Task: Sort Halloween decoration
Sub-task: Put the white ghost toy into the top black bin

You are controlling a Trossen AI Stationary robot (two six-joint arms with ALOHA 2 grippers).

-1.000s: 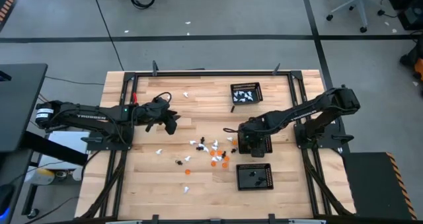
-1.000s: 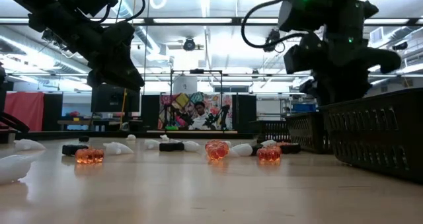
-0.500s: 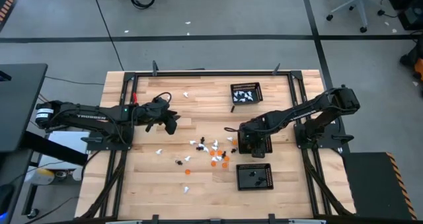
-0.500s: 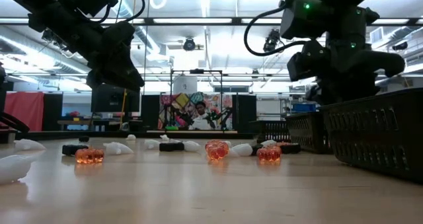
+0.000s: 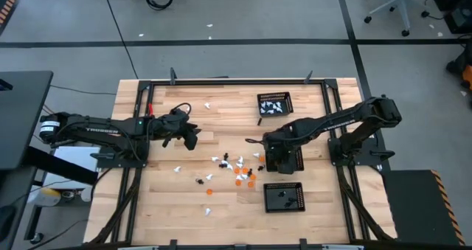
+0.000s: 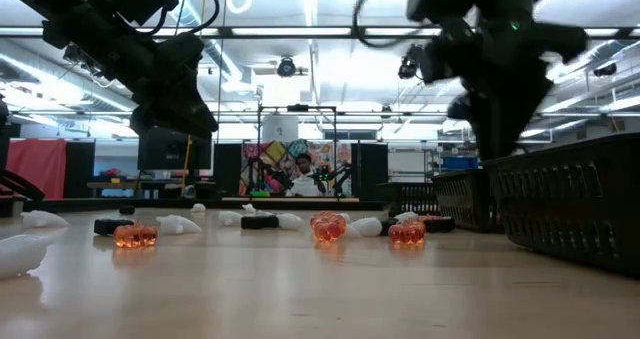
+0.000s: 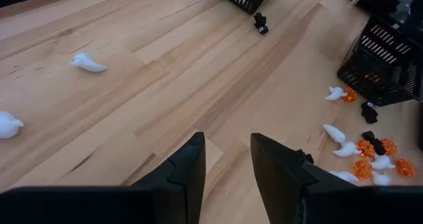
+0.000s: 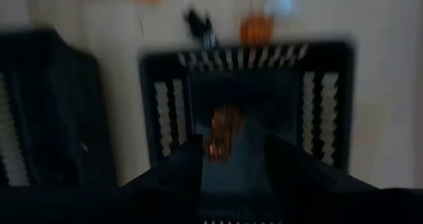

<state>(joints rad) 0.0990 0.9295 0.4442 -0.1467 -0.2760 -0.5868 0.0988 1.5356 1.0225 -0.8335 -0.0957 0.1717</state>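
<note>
The Halloween decoration is many tiny white, orange and black figures lying loose on the wooden table (image 5: 236,169), (image 7: 363,148), (image 6: 328,226). My right gripper (image 5: 269,153) hovers over the middle black mesh tray (image 5: 295,161). It is open in the blurred right wrist view (image 8: 228,161). Two orange figures show between and beyond its fingers, inside the tray; I see no touch. My left gripper (image 5: 191,140) waits open and holding nothing above bare wood left of the cluster (image 7: 228,161).
A far tray (image 5: 274,104) holds white figures, and a near tray (image 5: 285,197) holds black ones. Single white figures lie toward the far-left part of the table (image 7: 87,63). A black frame rims the table (image 5: 221,82). Bare wood lies under the left gripper.
My right gripper has risen a little over the middle tray and shows blurred with motion in the low view. The left arm has kept still. The loose figures on the table have not moved.
</note>
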